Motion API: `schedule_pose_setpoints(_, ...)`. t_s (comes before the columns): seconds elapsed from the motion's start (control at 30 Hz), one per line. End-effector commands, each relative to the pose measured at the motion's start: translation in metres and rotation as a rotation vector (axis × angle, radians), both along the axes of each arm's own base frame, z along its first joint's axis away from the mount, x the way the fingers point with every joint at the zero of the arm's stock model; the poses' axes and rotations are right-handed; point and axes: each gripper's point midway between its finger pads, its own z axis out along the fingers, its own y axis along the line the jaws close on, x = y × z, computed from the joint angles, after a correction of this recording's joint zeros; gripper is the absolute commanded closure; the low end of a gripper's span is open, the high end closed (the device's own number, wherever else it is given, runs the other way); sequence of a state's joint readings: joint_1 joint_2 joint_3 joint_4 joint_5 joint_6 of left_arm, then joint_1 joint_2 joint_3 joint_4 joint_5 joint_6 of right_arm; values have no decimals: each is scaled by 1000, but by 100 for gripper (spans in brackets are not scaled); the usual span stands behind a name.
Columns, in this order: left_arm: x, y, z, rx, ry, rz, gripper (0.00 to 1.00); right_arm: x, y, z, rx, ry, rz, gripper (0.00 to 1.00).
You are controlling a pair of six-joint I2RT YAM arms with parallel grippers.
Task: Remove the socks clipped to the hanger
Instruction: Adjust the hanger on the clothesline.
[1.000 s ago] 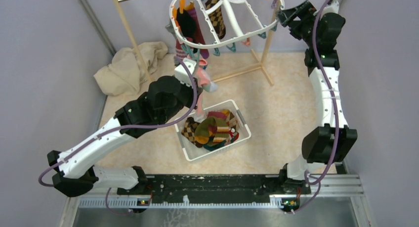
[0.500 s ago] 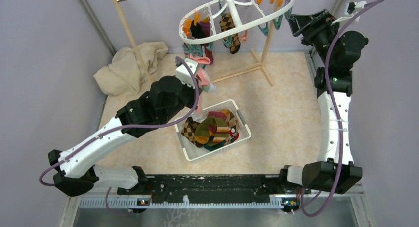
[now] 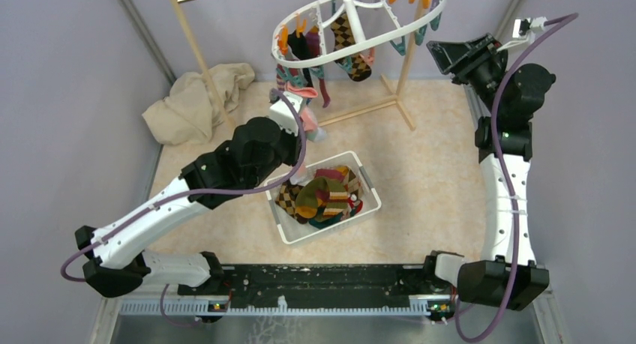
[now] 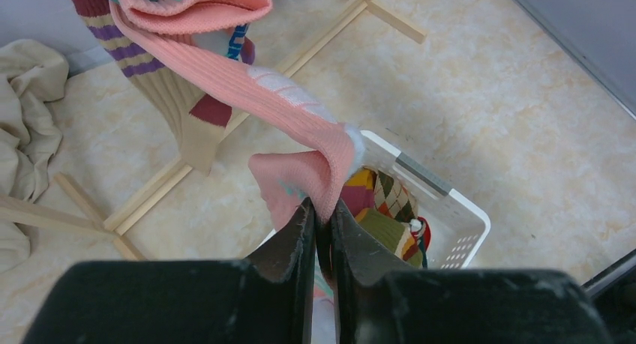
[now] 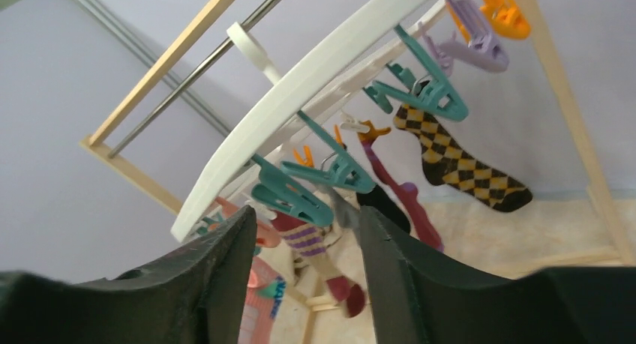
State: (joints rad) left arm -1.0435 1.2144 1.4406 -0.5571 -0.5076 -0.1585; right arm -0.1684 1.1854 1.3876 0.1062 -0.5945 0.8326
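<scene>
Hanger (image 5: 300,89), a white plastic oval frame with teal, orange and purple pegs, hangs just beyond the right gripper (image 5: 307,213), whose fingers stand apart and empty. Socks (image 5: 457,160) dangle clipped beneath it. Left gripper (image 4: 321,213) pinches a pink ribbed sock (image 4: 255,89) above a white mesh basket (image 4: 450,201).

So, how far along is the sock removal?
Done: several mixed-colour socks lie in the white mesh basket. In hand: the jaws of the left gripper pinch a pink ribbed sock hanging from the white oval plastic hanger. Left: a brown-yellow argyle sock, a maroon sock and others hang clipped.
</scene>
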Motion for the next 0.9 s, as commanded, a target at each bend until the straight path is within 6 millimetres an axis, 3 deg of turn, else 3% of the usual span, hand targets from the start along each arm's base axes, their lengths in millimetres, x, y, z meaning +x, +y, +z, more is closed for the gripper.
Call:
schedule_pose_setpoints(0.0,1,-1,-2,16,-28,-12,83,-30,12,24,-1,-83,66,58)
schedule_pose_setpoints(0.07,5,-4,-17,69,-25,-16,83,-33,15,26,8,-81,85,65)
schedule_pose_setpoints(0.23,14,-12,-57,209,23,2,84,-34,14,33,16,-91,72,64)
schedule_pose_setpoints(0.33,13,-11,-56,200,18,13,85,-34,12,44,37,-116,64,60)
schedule_pose_setpoints(0.6,9,14,-51,222,2,70,85,-14,18,69,191,-197,146,57)
schedule_pose_setpoints(0.7,5,20,-52,208,4,71,84,-1,33,71,206,-195,170,58)
schedule_pose_setpoints(0.87,-5,30,-37,146,-5,57,84,27,49,61,208,-157,165,59)
